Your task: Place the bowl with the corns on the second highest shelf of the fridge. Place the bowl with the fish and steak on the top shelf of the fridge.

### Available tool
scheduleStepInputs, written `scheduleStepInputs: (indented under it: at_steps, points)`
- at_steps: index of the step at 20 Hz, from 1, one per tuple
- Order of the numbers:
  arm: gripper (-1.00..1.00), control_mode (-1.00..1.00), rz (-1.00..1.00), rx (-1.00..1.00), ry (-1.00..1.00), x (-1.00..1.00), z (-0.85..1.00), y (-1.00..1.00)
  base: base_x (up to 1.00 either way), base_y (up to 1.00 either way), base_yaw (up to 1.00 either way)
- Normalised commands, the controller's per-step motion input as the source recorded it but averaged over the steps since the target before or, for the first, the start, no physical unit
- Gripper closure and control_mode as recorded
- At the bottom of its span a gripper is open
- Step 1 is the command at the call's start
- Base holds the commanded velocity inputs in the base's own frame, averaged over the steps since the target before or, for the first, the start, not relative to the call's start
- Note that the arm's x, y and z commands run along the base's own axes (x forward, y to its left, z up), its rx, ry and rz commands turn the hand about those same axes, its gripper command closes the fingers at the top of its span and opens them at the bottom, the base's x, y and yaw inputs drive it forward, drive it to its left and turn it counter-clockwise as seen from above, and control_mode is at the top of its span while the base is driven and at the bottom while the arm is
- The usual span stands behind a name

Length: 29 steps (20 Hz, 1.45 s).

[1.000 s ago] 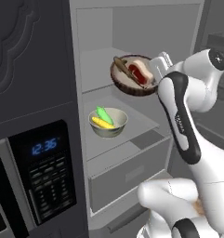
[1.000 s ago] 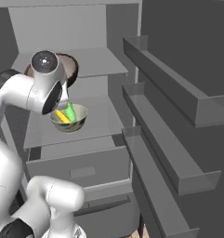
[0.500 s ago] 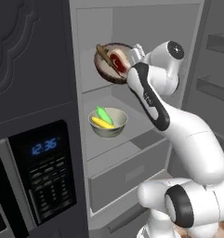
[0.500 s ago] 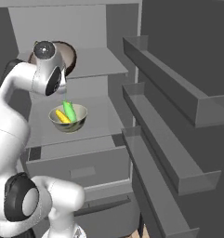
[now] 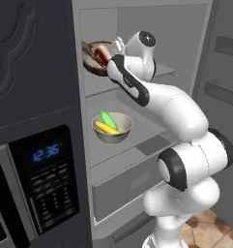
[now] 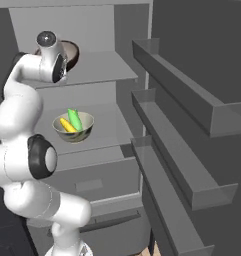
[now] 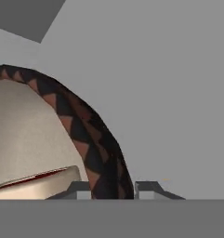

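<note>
Your gripper is clamping the rim of the dark bowl, one jaw on each side of it. The bowl is tilting, its open face turned leftward, with the red steak lying just inside. Since a second ago you are carrying it higher and deeper, over the top shelf. Below the jaws, one pale bowl is sitting upright on the second shelf, holding two corn cobs lying side by side.

Kitchen — open fridge, nearly empty shelves
</note>
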Motion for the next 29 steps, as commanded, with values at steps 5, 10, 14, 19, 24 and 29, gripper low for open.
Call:
scheduleStepInputs:
  at_steps: [5,10,14,19,24,29]
  points:
    - [-1.00,-1.00,0.00,0.00,-0.09,-0.33,0.25,-0.04,0.00,0.00,0.00]
    - [-1.00,-1.00,0.00,0.06,-0.18,-1.00,0.29,-0.51,0.00,0.00,0.00]
    - [-1.00,-1.00,0.00,0.03,-0.25,-1.00,-0.13,-0.78,0.00,0.00,0.00]
    - [-1.00,-1.00,0.00,-0.04,-0.07,-1.00,-0.94,-0.51,0.00,0.00,0.00]
    - [-1.00,-1.00,0.00,-0.14,0.11,-1.00,-1.00,-0.24,0.00,0.00,0.00]
    - [-1.00,-1.00,0.00,-0.16,0.28,-1.00,-0.75,-0.12,0.00,0.00,0.00]
